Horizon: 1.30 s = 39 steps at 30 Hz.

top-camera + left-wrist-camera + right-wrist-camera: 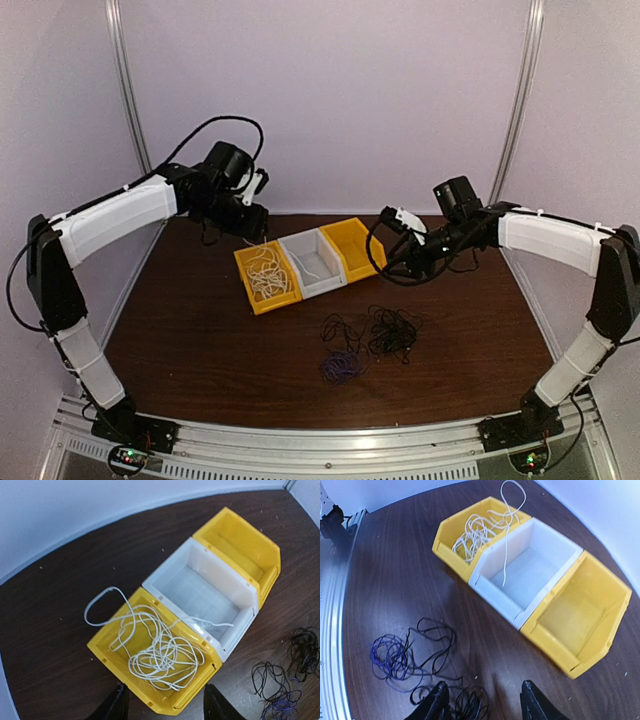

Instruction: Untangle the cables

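White is the one colour we judge sorted: the thin white cord point(160, 655), smooth and springy, lies heaped in loose loops inside the glossy yellow plastic bin point(111, 660). One loop spills over the rim onto the dark wood-grain table point(55, 645) toward 10 o'clock, and a strand strays into the matte white plastic bin point(170, 562) at 2 o'clock. Beyond that stands a second yellow bin point(240, 540) with nothing in it. Our left pincer point(167, 706) hangs above the cord, jaws spread and nothing between them; our right pincer point(482, 702) is likewise spread and bare, hovering over the table. Toward 5 o'clock from the bins in the overhead view, the wiry black cords point(392, 332) sprawl in a flat snarl, running into a smaller knot of purple cord point(342, 367) at their 7 o'clock. We take the next move to be pinching one thin strand there and lifting slowly, so the limp loops slip apart rather than cinch.
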Tool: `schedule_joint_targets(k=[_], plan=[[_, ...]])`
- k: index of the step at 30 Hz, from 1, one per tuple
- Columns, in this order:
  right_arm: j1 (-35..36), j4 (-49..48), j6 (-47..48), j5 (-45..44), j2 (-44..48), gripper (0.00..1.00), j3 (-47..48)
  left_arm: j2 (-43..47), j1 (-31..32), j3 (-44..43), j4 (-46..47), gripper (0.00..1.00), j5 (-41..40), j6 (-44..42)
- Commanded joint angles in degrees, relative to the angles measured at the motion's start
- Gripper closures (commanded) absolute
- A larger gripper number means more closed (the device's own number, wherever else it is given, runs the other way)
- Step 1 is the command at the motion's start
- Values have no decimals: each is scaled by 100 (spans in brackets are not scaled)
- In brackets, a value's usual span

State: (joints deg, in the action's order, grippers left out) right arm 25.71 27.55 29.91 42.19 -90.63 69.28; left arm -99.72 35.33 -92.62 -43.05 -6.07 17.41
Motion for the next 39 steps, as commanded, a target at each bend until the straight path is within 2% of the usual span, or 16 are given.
schedule_joint_targets(k=[1, 3, 7, 12, 18, 22, 26, 34, 39], plan=[[382, -13, -310, -436, -842, 52, 1021, 21, -671, -136, 430, 47, 505, -174], [579, 4, -441, -512, -1291, 53, 1535, -128, -830, -141, 745, 46, 862, -212], [1003, 273, -484, -836, -2239, 54, 2590, -502, -1060, -208, 1093, 45, 695, -210], [1192, 458, -621, -909, -3196, 56, 3688, -871, -1444, -157, 1594, 43, 751, -347], [1225, 492, -714, -844, -3798, 55, 4268, -1068, -1870, 72, 1879, 43, 888, -187], [1221, 300, -820, -821, -3995, 53, 4428, -1065, -2030, 303, 2182, 42, 1296, -128], [1223, 297, -918, -686, -4339, 53, 4788, -1336, -2065, 170, 2120, 43, 1643, -122], [1234, 34, -1219, -535, -4789, 54, 5318, -1503, -2065, 269, 2117, 53, 1854, -92], [1234, -183, -1467, -451, -5076, 59, 5649, -1529, -2065, 296, 2140, 71, 2054, -61]])
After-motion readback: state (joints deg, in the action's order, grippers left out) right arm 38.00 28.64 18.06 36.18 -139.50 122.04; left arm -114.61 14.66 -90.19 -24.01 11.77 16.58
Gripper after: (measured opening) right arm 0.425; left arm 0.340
